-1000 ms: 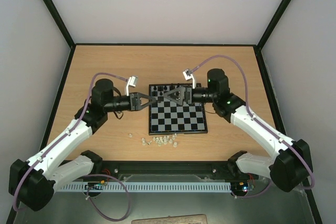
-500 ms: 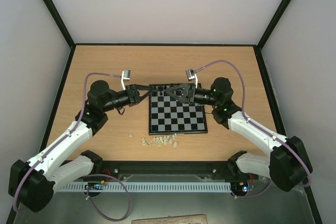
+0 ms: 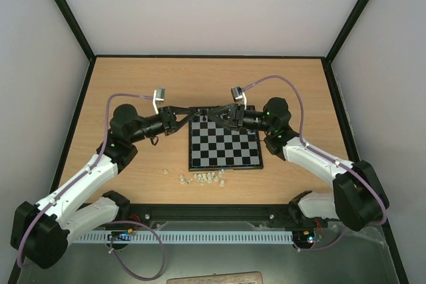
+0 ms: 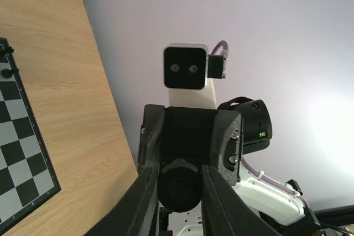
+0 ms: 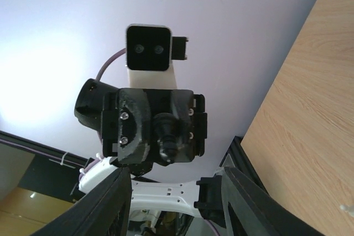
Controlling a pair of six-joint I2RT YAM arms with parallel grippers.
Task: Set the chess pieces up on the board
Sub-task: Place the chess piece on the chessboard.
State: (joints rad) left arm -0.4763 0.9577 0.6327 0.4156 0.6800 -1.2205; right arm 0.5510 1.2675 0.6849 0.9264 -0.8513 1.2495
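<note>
On the table (image 3: 133,91) lies the board (image 3: 223,144). Above its far edge the two arms meet tip to tip, apparently to pass a piece across. The left gripper (image 3: 192,116) is pinched on a black chess piece (image 5: 166,132). The right gripper (image 3: 214,115), jaws half spread and empty, faces it just beside.

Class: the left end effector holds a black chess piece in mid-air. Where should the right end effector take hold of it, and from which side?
Grip the exposed end of the chess piece, between the left end effector's fingertips. Come head-on with the right end effector, which faces that end, jaws probably turned across the left fingers, since those cover two sides.
</note>
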